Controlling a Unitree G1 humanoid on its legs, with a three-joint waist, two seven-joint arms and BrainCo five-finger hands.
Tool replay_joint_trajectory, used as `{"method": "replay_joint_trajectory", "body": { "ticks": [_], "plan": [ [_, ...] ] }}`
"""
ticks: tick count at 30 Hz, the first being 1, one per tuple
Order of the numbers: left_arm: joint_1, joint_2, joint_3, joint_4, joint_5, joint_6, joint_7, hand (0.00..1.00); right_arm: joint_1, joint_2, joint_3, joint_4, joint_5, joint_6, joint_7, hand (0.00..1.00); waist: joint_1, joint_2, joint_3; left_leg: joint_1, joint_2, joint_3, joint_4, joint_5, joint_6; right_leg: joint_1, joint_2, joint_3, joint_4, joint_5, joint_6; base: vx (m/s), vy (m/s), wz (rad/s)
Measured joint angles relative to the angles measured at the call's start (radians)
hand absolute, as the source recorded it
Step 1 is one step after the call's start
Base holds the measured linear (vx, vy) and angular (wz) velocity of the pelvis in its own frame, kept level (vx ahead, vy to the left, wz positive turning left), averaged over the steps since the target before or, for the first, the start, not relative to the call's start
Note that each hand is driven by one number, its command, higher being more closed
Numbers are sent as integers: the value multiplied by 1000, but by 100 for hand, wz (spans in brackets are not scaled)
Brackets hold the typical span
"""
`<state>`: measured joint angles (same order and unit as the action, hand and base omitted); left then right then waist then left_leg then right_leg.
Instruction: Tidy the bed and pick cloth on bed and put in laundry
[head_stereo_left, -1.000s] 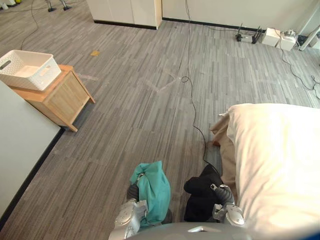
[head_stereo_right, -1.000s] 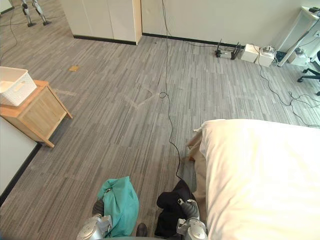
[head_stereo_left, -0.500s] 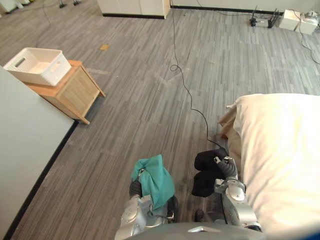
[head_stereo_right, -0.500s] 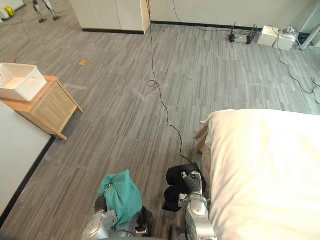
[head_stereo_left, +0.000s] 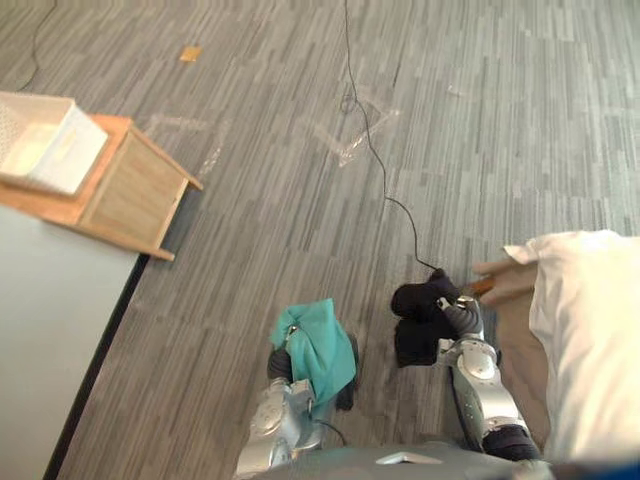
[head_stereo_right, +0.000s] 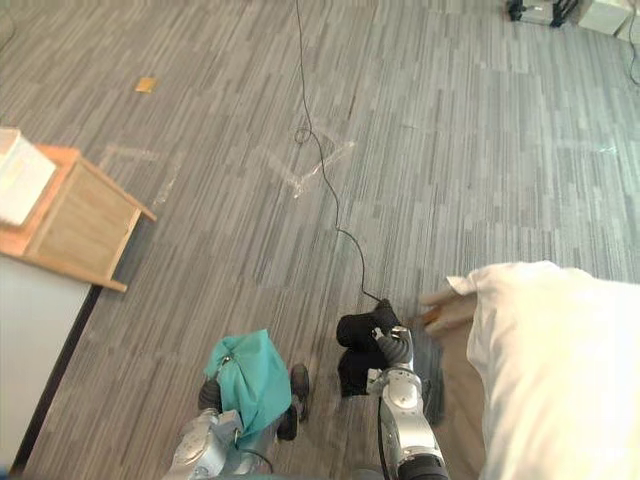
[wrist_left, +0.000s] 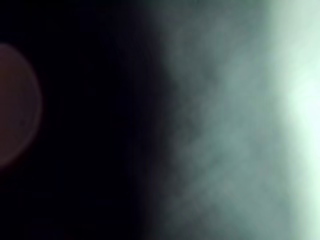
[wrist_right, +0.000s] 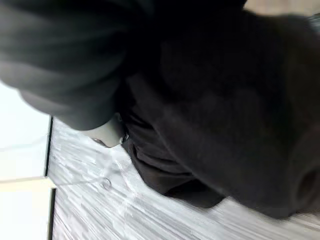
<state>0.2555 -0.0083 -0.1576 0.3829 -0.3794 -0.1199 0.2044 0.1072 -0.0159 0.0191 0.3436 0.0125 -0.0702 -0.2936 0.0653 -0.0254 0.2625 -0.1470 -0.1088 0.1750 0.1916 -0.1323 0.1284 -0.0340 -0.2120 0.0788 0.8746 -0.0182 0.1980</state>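
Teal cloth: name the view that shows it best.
Left eye view: the whole teal cloth shows, bunched above the floor. The right eye view shows it likewise; the left wrist view, pressed close, gives a greenish haze.

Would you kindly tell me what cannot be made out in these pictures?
1. Left robot hand: the teal cloth covers its grip in the eye views and seems pressed against the left wrist camera.
2. Basket: cut off by the left edge in both eye views.
3. Bed: cut off by the right edge.
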Motion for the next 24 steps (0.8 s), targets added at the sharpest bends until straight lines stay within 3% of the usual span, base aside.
{"method": "replay_joint_trajectory", "body": {
  "ticks": [1, 3, 5, 7, 8, 10, 11, 12, 13, 14, 15, 16, 17, 18, 19, 20, 21, 22, 24],
  "plan": [
    [-1, 10, -1, 5, 0, 1, 1, 100, 22, 7, 8, -26, -11, -5, 0, 100, -12, 0, 0, 40, -2, -9, -7, -18, 1, -55, -3, -14, 124, -17, -17, 629, 136, 21],
    [-3, 34, -1, 8, 2, -2, 8, 100, 90, 16, 35, -87, -37, -23, 2, 100, -49, 4, 1, 175, -3, -76, -73, -32, 10, -182, -10, -104, 312, -105, -142, 555, 66, 44],
    [-12, 34, -9, 23, 7, -4, 22, 100, 124, 24, 32, -92, -37, -34, 1, 100, -79, 7, 4, 258, 8, -140, -104, -51, 14, -275, 3, -164, 293, -184, -178, 526, -85, 79],
    [-27, 32, -31, 58, 6, -2, 23, 100, 130, 24, 31, -86, -36, -33, 0, 100, -88, 20, 12, 310, 36, -190, -101, -76, 10, -351, 25, -202, 176, -242, -182, 475, -163, 87],
    [-34, 25, -39, 75, 7, -1, 22, 100, 121, 24, 30, -87, -36, -32, -4, 100, -92, 38, 20, 332, 70, -218, -87, -102, -8, -390, 48, -209, 42, -251, -170, 491, -195, 90],
    [-32, 18, -40, 79, 7, -1, 22, 100, 96, 27, 31, -86, -37, -32, -6, 100, -100, 56, 24, 346, 128, -252, -53, -155, -56, -422, 77, -189, -255, -197, -137, 499, -232, 98],
    [-31, 23, -37, 88, 7, -1, 20, 100, 80, 27, 31, -86, -36, -30, -11, 100, -98, 47, 19, 357, 149, -264, -34, -191, -104, -417, 78, -160, -487, -65, -136, 548, -338, 82],
    [-42, 17, -26, 124, 8, 2, 18, 100, 63, 12, 28, -74, -36, -28, -16, 100, -90, 76, 23, 377, 192, -272, -22, -222, -153, -384, 110, -184, -554, 81, -173, 552, -330, 41],
    [-50, 5, -17, 143, 7, 7, 21, 100, 27, -5, 27, -53, -36, -22, -17, 100, -68, 107, 18, 357, 231, -265, 0, -218, -166, -374, 139, -203, -566, 99, -186, 520, -313, 19],
    [-59, 8, -19, 145, 9, 4, 16, 100, -16, 5, -7, -41, -35, -12, -26, 100, -60, 90, 28, 343, 212, -272, -14, -187, -173, -401, 122, -193, -468, 35, -212, 432, -292, 28],
    [-57, -2, -21, 155, 9, 4, 12, 100, -24, 2, -32, -40, -36, -5, -32, 100, -66, 89, 29, 376, 216, -292, -22, -124, -174, -426, 98, -196, -313, -22, -224, 504, -373, 60],
    [-52, -17, -18, 153, 9, 1, 11, 100, -21, -8, -32, -38, -37, -3, -33, 100, -73, 92, 19, 396, 229, -307, -9, -110, -178, -446, 108, -200, -254, -71, -198, 408, -314, 74],
    [-21, -16, -10, 152, 9, -11, 11, 100, -12, -9, -21, -38, -37, -2, -32, 100, -67, 82, -7, 404, 234, -330, 35, -110, -179, -400, 104, -211, -312, -108, -217, 434, -308, 57],
    [-19, -22, 3, 167, 8, -10, 13, 100, -12, -5, -18, -28, -38, -2, -32, 100, -72, 100, -18, 394, 255, -344, 107, -110, -179, -360, 130, -240, -318, -147, -233, 522, -346, 53],
    [-17, -20, 12, 166, 8, -12, 11, 100, -27, 5, -4, 3, -44, -2, -31, 100, -71, 119, -28, 299, 282, -362, 305, -51, -207, -304, 168, -277, -366, -165, -258, 527, -357, 29],
    [-20, -20, 13, 168, 8, -12, 12, 100, -33, 8, 0, 12, -51, -1, -30, 100, -70, 123, -25, 262, 287, -364, 381, -10, -210, -280, 182, -285, -389, -167, -263, 427, -278, 28],
    [-24, -19, 13, 172, 4, -12, 12, 100, -35, 12, 10, 24, -59, 0, -30, 100, -65, 129, -21, 205, 297, -364, 496, 82, -222, -233, 205, -288, -434, -170, -272, 337, -190, 3],
    [-18, -21, 14, 173, -4, -12, 12, 100, -31, 12, 39, 37, -63, 2, -33, 100, -39, 136, -12, 122, 326, -345, 708, 175, -234, -129, 246, -288, -528, -161, -290, 337, -171, -8],
    [-12, -18, 11, 141, -5, -12, 9, 100, -32, 18, 64, 59, -76, 5, -34, 100, -13, 132, 1, 16, 336, -275, 917, 81, -212, 1, 272, -281, -615, -161, -304, 409, -174, -27]
  ]
}}
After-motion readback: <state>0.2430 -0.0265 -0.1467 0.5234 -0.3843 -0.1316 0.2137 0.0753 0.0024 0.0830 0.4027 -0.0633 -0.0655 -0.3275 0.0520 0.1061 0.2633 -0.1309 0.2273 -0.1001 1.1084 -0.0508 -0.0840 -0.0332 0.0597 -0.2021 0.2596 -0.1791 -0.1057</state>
